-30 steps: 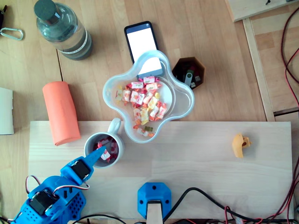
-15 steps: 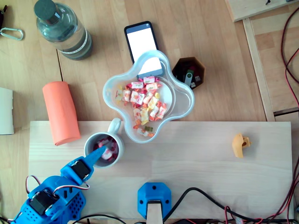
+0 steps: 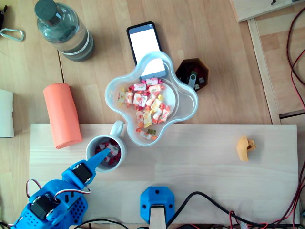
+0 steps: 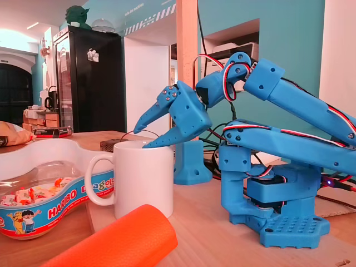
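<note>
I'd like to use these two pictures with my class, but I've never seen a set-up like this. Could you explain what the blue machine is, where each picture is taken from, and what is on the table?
The blue machine is a small robot arm that ends in a two-finger gripper. One picture looks straight down from above. The other is taken from the side, at about table height. The gripper hangs over a white mug with its jaws apart, and the lower finger dips just inside the rim. I can see nothing held between the fingers. From above, wrapped sweets lie in the mug, and there are many more in the clear tub beside it. Around them lie an orange roll, a phone, a bottle and a small brown box.
</note>
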You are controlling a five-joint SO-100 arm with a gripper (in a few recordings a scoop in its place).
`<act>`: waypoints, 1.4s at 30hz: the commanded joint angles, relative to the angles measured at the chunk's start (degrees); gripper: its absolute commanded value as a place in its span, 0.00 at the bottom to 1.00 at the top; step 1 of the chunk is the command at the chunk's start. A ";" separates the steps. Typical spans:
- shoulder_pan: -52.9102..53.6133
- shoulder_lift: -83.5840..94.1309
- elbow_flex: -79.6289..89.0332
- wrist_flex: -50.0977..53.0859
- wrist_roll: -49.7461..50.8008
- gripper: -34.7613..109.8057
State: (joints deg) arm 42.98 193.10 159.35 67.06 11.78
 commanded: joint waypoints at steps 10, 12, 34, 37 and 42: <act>-3.25 1.67 -4.31 -9.05 4.22 0.29; -3.25 1.49 -4.31 -11.16 5.36 0.27; -3.08 2.11 -15.56 -23.73 0.44 0.25; -3.16 1.85 -17.75 -23.73 -0.26 0.25; -3.25 1.67 -18.81 -23.73 -0.26 0.25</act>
State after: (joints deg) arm 42.71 193.10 142.56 44.21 11.07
